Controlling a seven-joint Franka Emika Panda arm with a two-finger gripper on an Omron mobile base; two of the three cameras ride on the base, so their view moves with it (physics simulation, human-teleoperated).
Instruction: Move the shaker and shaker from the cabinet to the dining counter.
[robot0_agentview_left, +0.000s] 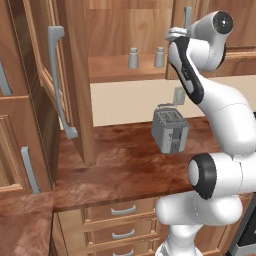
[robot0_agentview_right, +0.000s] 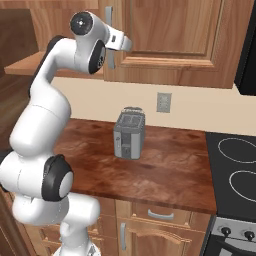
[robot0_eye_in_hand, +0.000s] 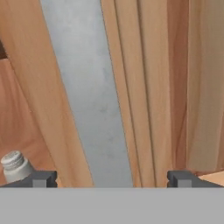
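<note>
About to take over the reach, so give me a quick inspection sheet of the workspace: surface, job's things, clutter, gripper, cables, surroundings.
Surface: brown worktop, bare in front.
Job's things: two shakers, left and right, upright and apart on the cabinet shelf; left door open.
Clutter: toaster near the wall.
Gripper: gripper open, holding nothing, up at the grey handle of the right door; one shaker shows at the hand view's lower left.
Cables: nothing seen.
Surroundings: wall outlet, stove at right, drawers below.
</note>
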